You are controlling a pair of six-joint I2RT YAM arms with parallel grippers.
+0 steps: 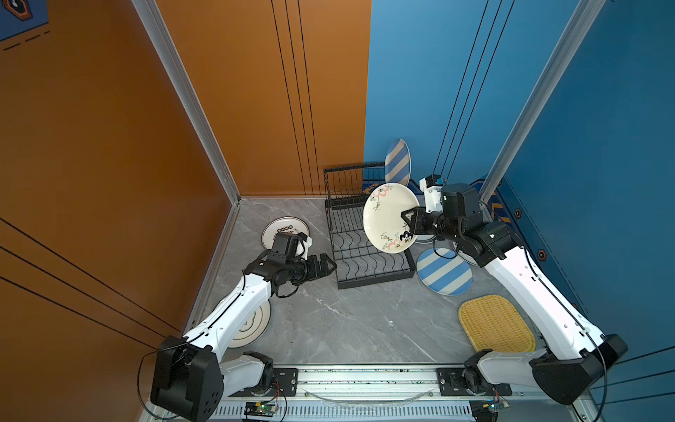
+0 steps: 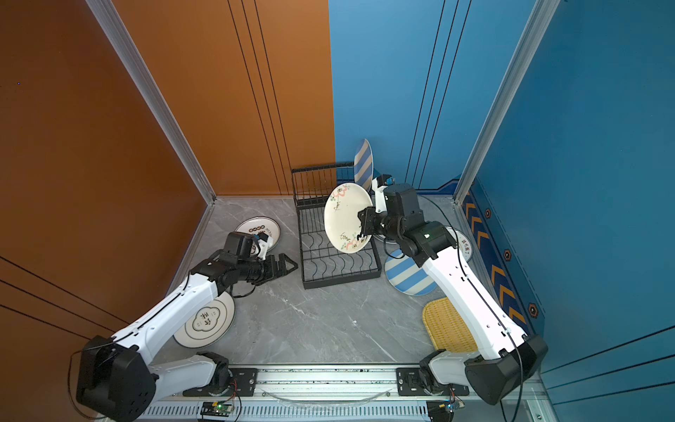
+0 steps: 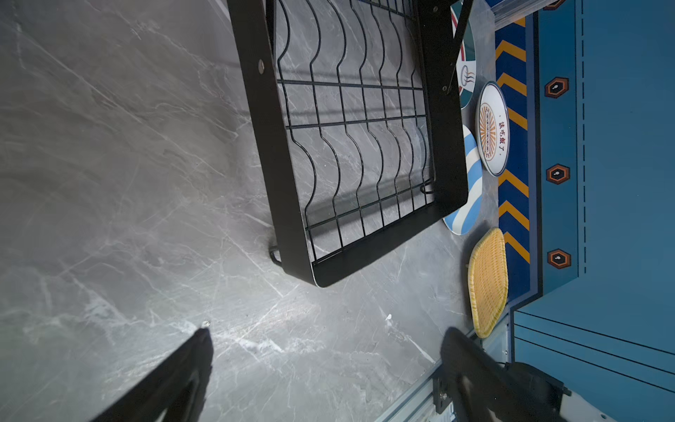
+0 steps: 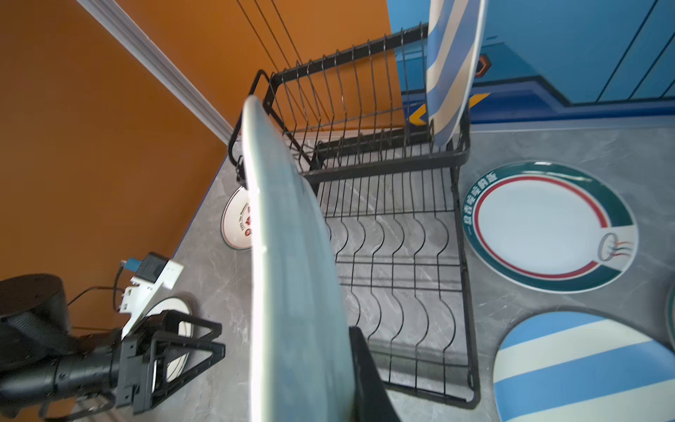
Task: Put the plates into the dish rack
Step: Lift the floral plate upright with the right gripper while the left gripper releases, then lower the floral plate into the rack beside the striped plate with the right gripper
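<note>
My right gripper (image 1: 406,227) is shut on the rim of a cream plate with a floral print (image 1: 389,215), held on edge and tilted above the flat grid of the black wire dish rack (image 1: 365,255). In the right wrist view this plate (image 4: 292,255) fills the middle and hides one finger. A blue-cream striped plate (image 1: 397,162) stands upright in the rack's tall barred tier. My left gripper (image 1: 327,265) hangs open and empty just left of the rack's front corner, above bare table (image 3: 328,339).
Flat on the table lie a striped plate (image 1: 443,272), a yellow woven plate (image 1: 495,323), a green-rimmed plate (image 4: 548,226) and a sunburst plate (image 3: 493,128) right of the rack. Left of it lie a dark-rimmed plate (image 1: 283,228) and another plate (image 2: 206,321) under the left arm.
</note>
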